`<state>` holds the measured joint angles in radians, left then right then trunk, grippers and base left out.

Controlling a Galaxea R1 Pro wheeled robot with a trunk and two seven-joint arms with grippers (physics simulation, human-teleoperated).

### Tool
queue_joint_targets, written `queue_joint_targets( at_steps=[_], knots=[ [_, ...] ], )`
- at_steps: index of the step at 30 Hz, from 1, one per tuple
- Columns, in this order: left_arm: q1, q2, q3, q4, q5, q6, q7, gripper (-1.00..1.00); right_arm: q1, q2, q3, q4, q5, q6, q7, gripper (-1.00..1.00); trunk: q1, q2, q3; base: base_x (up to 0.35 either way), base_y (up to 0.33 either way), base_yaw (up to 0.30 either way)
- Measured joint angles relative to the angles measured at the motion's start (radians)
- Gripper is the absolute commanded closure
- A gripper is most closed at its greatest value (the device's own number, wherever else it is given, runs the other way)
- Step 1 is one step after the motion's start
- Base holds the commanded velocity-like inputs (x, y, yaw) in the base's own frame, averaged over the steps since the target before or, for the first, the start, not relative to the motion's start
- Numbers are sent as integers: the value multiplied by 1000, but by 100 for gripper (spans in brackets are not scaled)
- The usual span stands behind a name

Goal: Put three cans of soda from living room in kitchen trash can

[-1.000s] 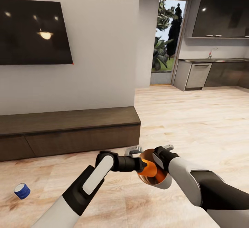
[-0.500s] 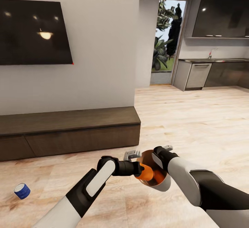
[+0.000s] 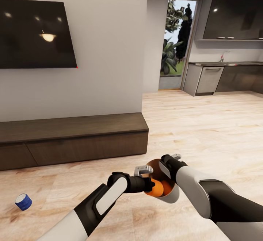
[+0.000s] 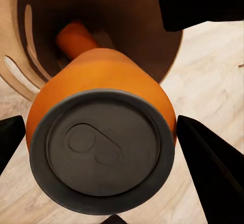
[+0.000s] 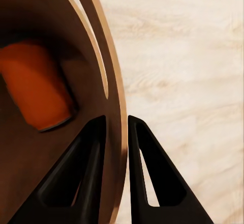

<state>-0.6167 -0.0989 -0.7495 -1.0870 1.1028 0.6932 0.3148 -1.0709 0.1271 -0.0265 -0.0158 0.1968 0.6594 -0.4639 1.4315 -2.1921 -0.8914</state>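
My left tool (image 3: 150, 182) is clamped on an orange soda can (image 3: 157, 189), a dark finger (image 4: 216, 168) on either side of its body, and my wrist camera looks straight onto its grey top with the pull tab. The can's long axis runs straight out from the tool into the mouth of the trash can (image 3: 171, 196), so the bin lies directly ahead of what I hold, its far end already past the rim. My right tool (image 5: 116, 127) is pinched shut on the bin's thin wall just beside the handle cut-out, one finger inside and one outside, holding the bin tilted in the air above the wood floor (image 3: 204, 131), its opening turned toward my left arm. Deeper inside, a second orange can (image 5: 34, 91) lies on its side against the brown, wood-like inner wall. As I judge it, what matters next is that can and opening stay in line, so that letting go drops the can inward rather than over the lip. The held can looks smooth and plain orange, undented. The third can, dark blue with a white band (image 3: 23, 201), lies on the floor well off to my left, in front of the long low cabinet (image 3: 73, 138) under the black TV (image 3: 34, 33); my left arm is the nearer one to it.
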Motion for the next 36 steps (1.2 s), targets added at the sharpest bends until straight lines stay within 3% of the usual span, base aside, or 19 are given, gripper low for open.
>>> queue_joint_targets(
  at_steps=[20, 28, 33, 36],
  knots=[
    [-1, 1, -5, 19, 0, -47, 0, 100, 0, 8, -4, 9, -1, 1, 0, 100, 0, 0, 0, 0, 0, 0],
    [-2, 2, -5, 21, 0, -61, 0, 100, 1, 27, -3, 9, -5, 4, 0, 100, 0, 0, 0, 0, 0, 0],
    [-2, 2, -5, 22, 0, -75, -1, 100, 1, 39, -10, 10, -53, 21, 1, 100, 0, 0, 0, 0, 0, 0],
    [-2, 2, -5, 22, 0, -77, 0, 100, 1, 42, -10, 9, -58, 24, 1, 100, 0, 0, 0, 0, 0, 0]
  ],
)
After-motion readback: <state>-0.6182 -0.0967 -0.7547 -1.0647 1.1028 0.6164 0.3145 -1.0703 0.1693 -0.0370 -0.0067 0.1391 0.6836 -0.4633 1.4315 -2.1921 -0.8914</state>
